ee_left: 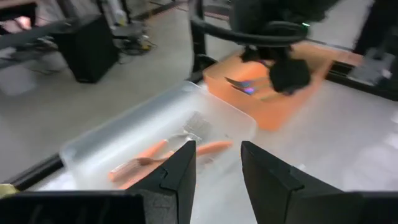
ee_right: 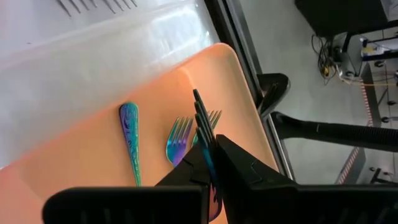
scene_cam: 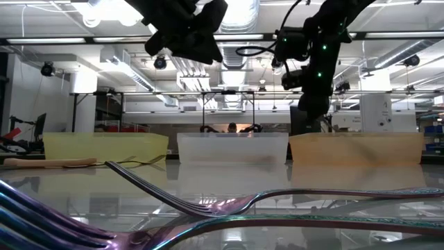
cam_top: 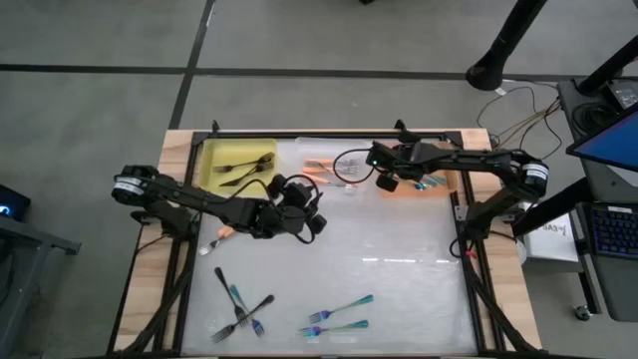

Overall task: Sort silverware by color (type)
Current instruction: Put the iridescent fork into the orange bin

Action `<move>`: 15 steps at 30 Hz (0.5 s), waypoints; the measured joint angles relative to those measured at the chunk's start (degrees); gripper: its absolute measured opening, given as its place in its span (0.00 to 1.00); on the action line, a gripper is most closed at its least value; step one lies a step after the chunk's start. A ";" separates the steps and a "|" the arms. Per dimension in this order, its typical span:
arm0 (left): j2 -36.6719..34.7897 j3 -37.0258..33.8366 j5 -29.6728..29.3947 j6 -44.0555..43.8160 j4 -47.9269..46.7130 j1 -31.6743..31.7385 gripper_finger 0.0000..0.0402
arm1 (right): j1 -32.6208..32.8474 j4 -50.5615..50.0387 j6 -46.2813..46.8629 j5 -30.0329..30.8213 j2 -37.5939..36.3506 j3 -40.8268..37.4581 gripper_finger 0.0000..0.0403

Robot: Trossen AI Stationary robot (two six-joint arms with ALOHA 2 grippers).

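Note:
My right gripper (ee_right: 211, 146) hangs over the orange tray (ee_right: 74, 162) at the table's far right and is shut on a slim fork (ee_right: 200, 118). Teal-blue forks (ee_right: 130, 140) lie flat in that tray. My left gripper (ee_left: 217, 165) is open and holds nothing. It hovers near the table's middle (cam_top: 299, 214), facing the clear tray (ee_left: 118, 140), where orange-handled forks (ee_left: 155, 155) lie. The yellow tray (cam_top: 239, 165) at far left holds black forks. Loose forks lie on the near table: teal ones (cam_top: 339, 309), black ones (cam_top: 224, 284) and an orange one (cam_top: 219, 237). My right gripper pinches the fork between its two fingers, with the fork lying along them. The dark tines (ee_right: 198, 106) stick out past the fingertips, and a strip of teal-blue handle (ee_right: 209, 167) shows in the gap. The fork is lifted clear above the orange tray.
The three trays stand side by side along the far edge inside a black frame (cam_top: 329, 135). The loose forks lie close to the low camera (scene_cam: 208, 205). The mid-table surface (cam_top: 399, 259) is bare. Cables and a stand (cam_top: 498, 70) lie beyond the table.

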 joint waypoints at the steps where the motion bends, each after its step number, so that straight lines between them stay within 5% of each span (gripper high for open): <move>1: 0.00 0.00 1.06 -0.01 -0.07 0.00 0.27 | 0.00 0.06 0.00 -0.02 0.02 -0.04 0.02; 15: -0.04 0.00 3.18 -4.08 -3.41 0.00 0.27 | 0.02 -4.51 0.60 -0.88 -5.26 -0.11 0.15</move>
